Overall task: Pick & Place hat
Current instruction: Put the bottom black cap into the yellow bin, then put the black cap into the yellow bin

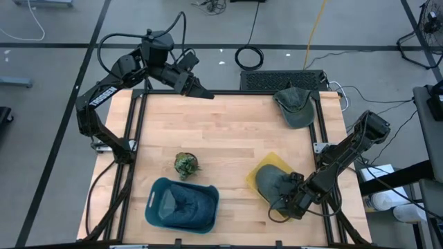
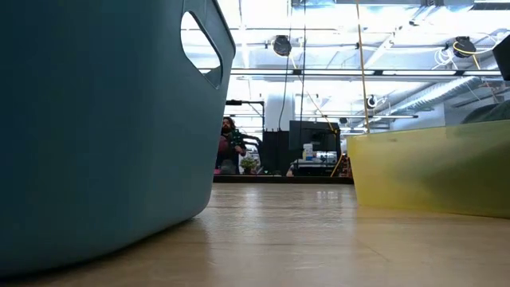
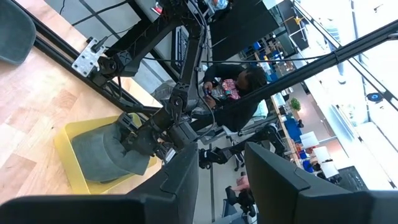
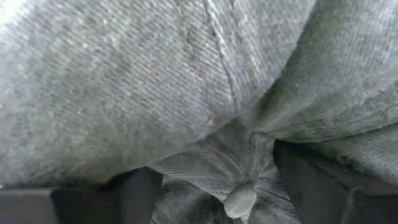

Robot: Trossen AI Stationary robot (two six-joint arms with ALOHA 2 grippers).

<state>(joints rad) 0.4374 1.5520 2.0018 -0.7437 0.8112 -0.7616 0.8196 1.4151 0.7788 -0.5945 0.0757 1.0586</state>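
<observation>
A grey hat (image 1: 268,181) lies in a yellow tray (image 1: 271,161) at the table's near right; in the left wrist view the same hat (image 3: 102,152) shows on that tray. My right gripper (image 1: 284,192) points steeply down onto its crown, open, and the hat's cloth (image 4: 186,81) fills the right wrist view. A second grey hat (image 1: 294,107) rests on the table's far right corner. My left gripper (image 1: 206,93) hangs raised over the far left edge, open (image 3: 221,180), nothing between its fingers. My right gripper comes from above, slanting down, its two fingers (image 4: 140,190) spread on either side of a bunched fold of the crown beside the hat's top button (image 4: 239,200). Whether the fingers touch the cloth, I cannot tell. The hat lies in the tray.
A blue basket (image 1: 183,204) stands at the near edge, left of the tray, and fills the left of the low view (image 2: 96,119). A small green plant-like object (image 1: 185,164) sits on the wood beside it. Black frame rails (image 1: 136,124) run along the table's sides.
</observation>
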